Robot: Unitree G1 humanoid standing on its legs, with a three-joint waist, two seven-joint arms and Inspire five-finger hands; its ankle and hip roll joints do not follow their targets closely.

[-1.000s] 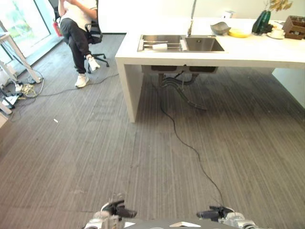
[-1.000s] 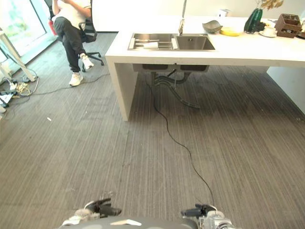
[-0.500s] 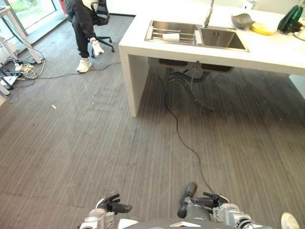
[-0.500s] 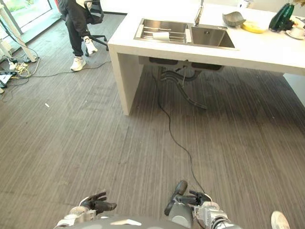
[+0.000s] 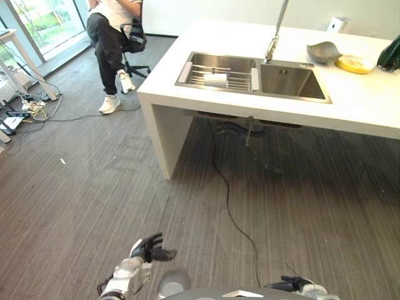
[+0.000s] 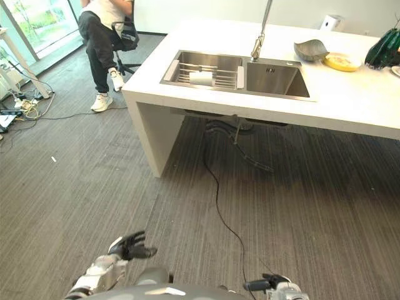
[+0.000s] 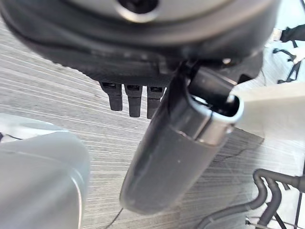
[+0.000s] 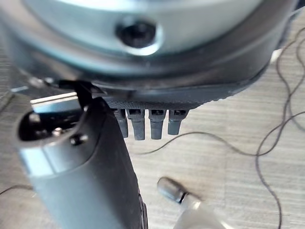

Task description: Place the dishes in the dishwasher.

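Observation:
A white cup (image 5: 215,80) lies on the wire rack in the left basin of the steel sink (image 5: 294,82), which is set in the white counter (image 5: 356,103). Behind the sink stand a grey bowl (image 5: 324,51) and a yellow plate (image 5: 354,63). My left hand (image 5: 149,249) hangs low over the carpet, far from the counter, its fingers (image 7: 128,98) relaxed and holding nothing. My right hand (image 6: 270,285) shows at the bottom edge, fingers (image 8: 151,123) straight and empty.
A person (image 5: 112,37) sits on an office chair (image 5: 132,39) left of the counter. Loose cables and a power strip (image 5: 31,109) lie by the window at far left. Drain pipes (image 5: 247,131) hang under the sink. A dark green vase (image 5: 391,55) stands at the counter's right end.
The whole view has shifted and the counter looks nearer, so the camera moved. My left hand sits higher in the picture; my right hand is still at the bottom edge.

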